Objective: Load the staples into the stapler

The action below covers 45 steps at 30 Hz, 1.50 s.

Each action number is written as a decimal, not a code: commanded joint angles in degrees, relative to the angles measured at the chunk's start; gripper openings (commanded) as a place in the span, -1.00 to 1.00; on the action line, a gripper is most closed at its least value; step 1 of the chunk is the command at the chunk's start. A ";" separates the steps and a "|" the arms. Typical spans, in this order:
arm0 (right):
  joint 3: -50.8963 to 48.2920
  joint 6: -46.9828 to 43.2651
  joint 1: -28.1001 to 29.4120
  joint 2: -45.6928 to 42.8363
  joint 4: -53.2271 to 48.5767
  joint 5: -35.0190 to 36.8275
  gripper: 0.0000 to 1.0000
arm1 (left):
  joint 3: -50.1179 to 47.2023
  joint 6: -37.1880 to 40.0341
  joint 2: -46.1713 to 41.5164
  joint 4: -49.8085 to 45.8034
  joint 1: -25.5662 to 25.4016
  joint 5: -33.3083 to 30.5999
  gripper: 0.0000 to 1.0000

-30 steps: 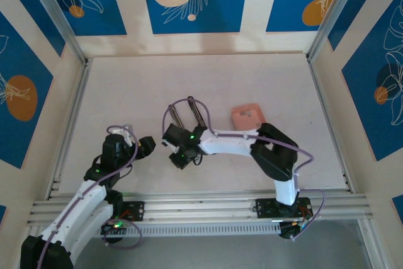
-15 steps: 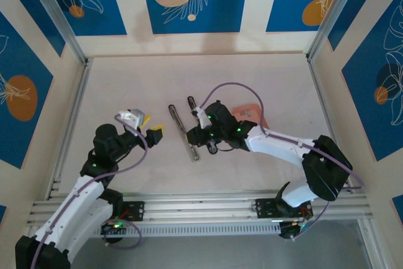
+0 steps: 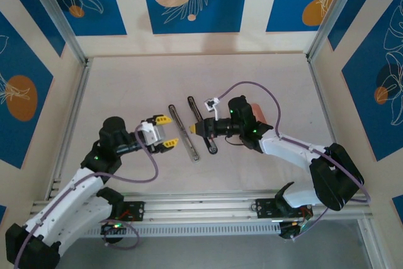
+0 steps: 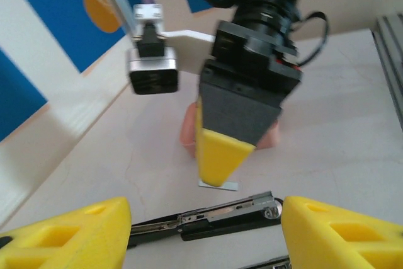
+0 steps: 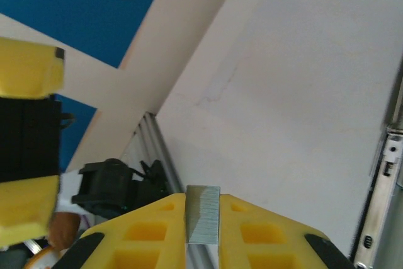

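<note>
Staples (image 5: pixel 203 223) pinched in the right gripper (image 3: pixel 196 128) had risen above the opened stapler (image 3: pixel 184 133), left gripper (image 3: pixel 167 133) spread alongside, so loading looked next.

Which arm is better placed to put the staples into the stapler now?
Right. The right fingers are shut on a strip of staples, held high above the table, towards the left gripper. The left fingers stand open and empty high above the table, facing the right gripper.
</note>
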 commanded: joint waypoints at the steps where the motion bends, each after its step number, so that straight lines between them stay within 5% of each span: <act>1: -0.66 2.87 -0.45 -0.91 5.64 -7.15 -0.64 | 1.53 9.92 1.47 -5.13 -1.99 1.21 0.29; 28: -3.35 10.86 1.31 2.14 19.38 -11.82 -0.64 | -2.71 8.85 9.73 15.13 -6.51 -2.52 0.00; 45: -3.90 11.89 1.40 2.55 21.23 -11.71 -0.63 | -1.46 9.55 8.59 9.51 -6.94 -4.97 -0.46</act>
